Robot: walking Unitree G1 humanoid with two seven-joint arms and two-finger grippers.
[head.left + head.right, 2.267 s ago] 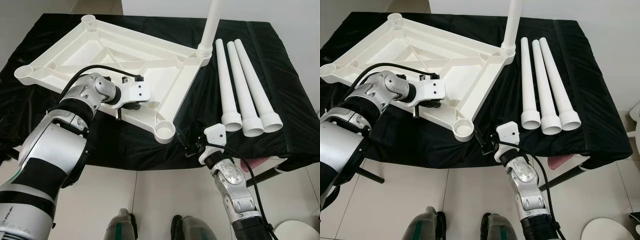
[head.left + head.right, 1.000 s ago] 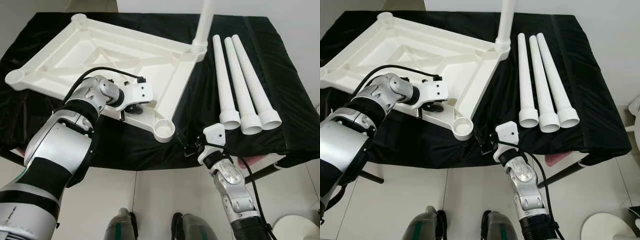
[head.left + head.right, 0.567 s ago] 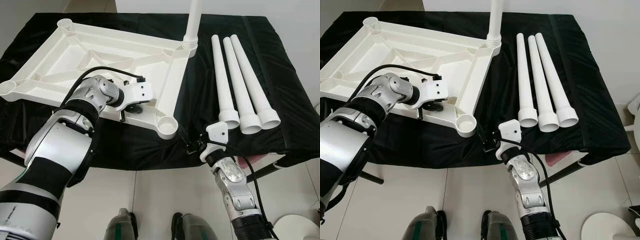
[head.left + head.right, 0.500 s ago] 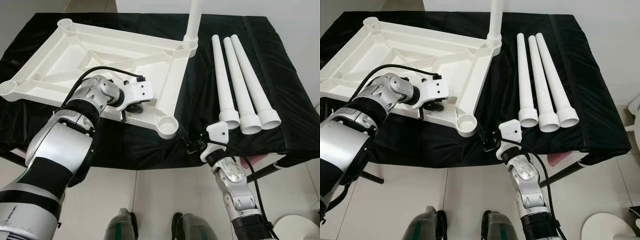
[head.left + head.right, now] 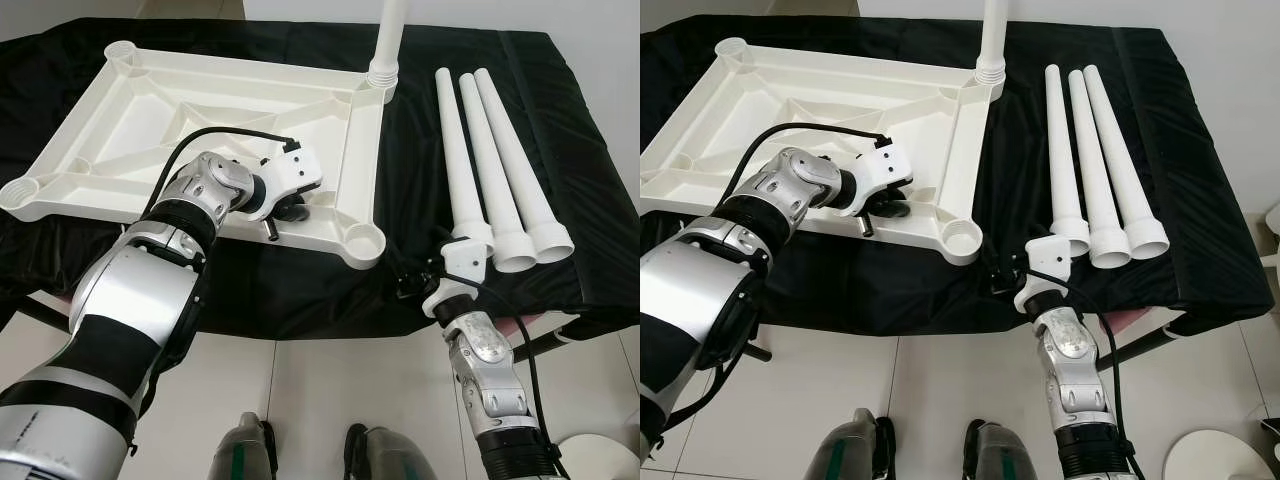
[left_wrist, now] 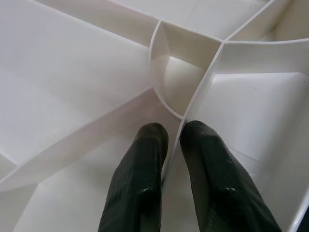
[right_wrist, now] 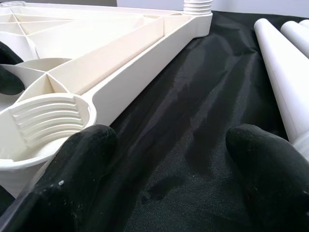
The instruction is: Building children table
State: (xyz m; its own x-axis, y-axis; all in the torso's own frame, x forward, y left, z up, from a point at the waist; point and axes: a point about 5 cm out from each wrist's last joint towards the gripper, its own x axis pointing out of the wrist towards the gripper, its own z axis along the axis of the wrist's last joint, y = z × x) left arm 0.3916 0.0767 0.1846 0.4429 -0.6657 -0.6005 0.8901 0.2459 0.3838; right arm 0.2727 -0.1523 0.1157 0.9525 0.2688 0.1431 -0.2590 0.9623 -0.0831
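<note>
Upturned tabletop (image 5: 215,110) held by left gripper (image 6: 173,137), fingers clamped on inner rib, turning it. Right gripper (image 7: 166,145) spread wide, empty, between corner socket (image 5: 364,240) and three loose legs (image 5: 495,165).

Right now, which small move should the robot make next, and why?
Probably keep turning the tabletop with the left gripper: one leg already stands in the tabletop, the near corner socket is empty, and the left gripper pinches a rib.

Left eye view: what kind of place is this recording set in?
Probably a room in a home, set up for furniture assembly: a tiled floor, a work table draped in black cloth, and an upturned white tabletop with loose legs beside it.
</note>
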